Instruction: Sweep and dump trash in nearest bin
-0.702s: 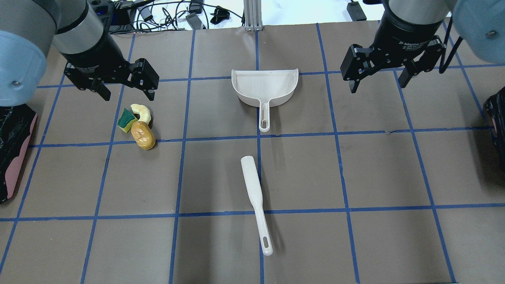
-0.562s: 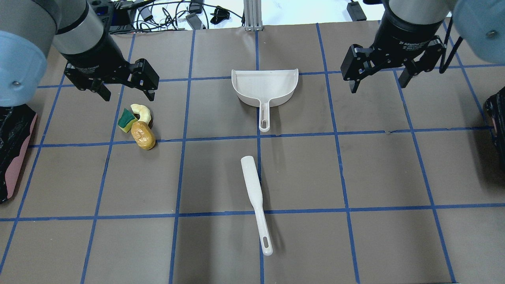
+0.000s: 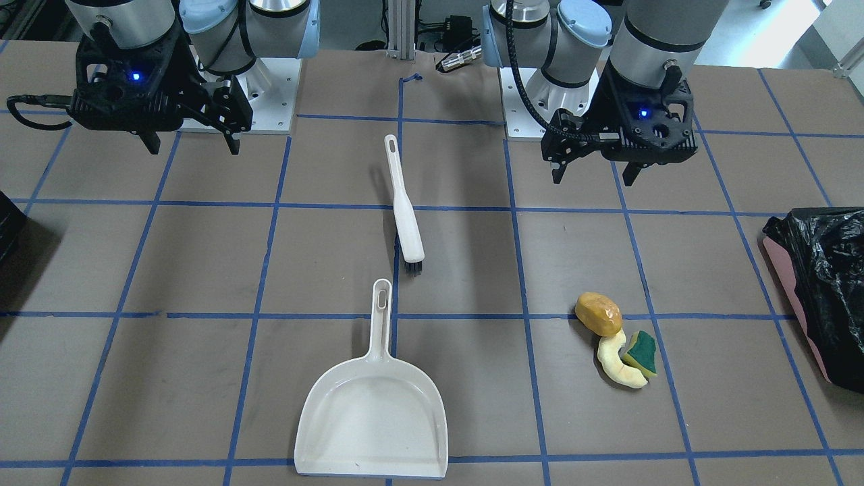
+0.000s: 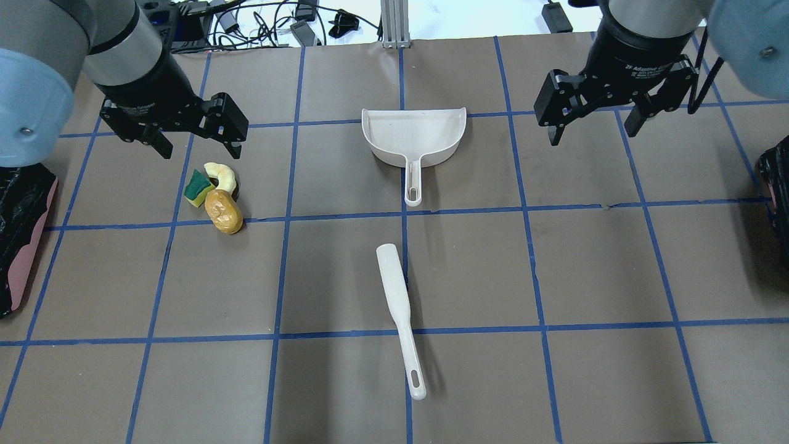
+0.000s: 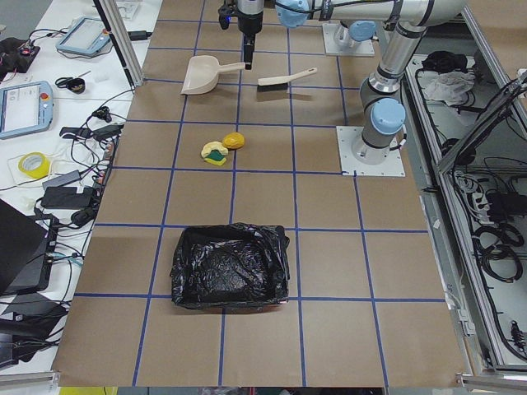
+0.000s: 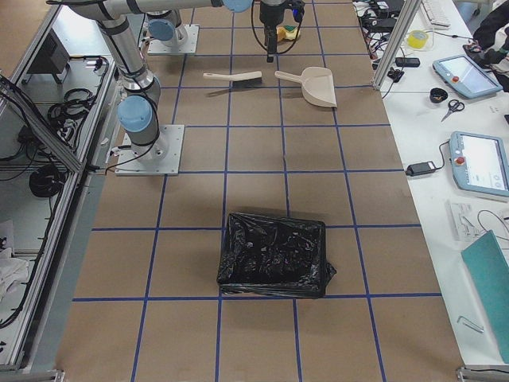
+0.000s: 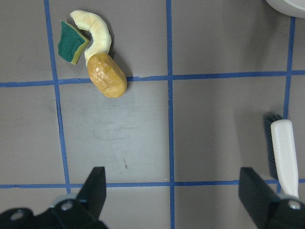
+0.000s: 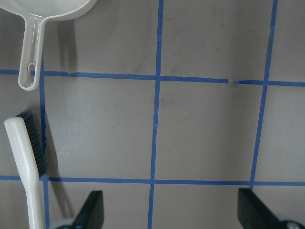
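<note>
My left gripper [image 4: 198, 145] and my right gripper [image 4: 592, 132] both hang wide open over the table [image 4: 468, 271], and neither holds a thing.

The bin [image 3: 820, 270] is the biggest thing I see. It has a pink side and a shiny black bag, and it stands at the left end of the table. The white dustpan [image 4: 413, 139] lies flat in the middle on the far side, with its handle pointing toward the robot. The white brush [image 4: 397, 308] lies nearer, its bristle end close to that handle but not touching. The trash sits on the left, between the dustpan and the bin. The yellow-orange lump [image 4: 224, 211] touches one end of the pale crescent [image 4: 225, 174], and the little green-and-yellow sponge wedge [image 4: 198, 188] is tucked into the crescent's curve.
</note>
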You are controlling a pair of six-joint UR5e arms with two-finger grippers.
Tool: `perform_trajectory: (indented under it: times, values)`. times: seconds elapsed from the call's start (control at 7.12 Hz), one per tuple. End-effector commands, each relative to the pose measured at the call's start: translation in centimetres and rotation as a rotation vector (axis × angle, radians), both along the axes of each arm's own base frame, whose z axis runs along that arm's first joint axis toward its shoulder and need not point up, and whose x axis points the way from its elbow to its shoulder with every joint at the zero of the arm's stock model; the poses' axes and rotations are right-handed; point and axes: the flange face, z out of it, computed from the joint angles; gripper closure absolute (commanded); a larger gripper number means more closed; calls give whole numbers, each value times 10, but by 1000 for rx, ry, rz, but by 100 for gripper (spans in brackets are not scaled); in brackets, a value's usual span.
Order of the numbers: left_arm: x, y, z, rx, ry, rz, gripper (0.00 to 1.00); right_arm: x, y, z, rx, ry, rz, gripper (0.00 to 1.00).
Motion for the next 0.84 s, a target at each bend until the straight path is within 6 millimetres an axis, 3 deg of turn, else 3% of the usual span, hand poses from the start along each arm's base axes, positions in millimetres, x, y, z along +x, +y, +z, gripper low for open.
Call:
perform_trajectory:
  times: [0.0, 0.7]
  values:
    - [0, 0, -1, 2, 0, 0, 0, 0, 0, -1, 4, 2, 0, 0]
    - [6, -7, -7, 13, 6, 5, 0, 1, -1, -1, -1, -8, -7, 0]
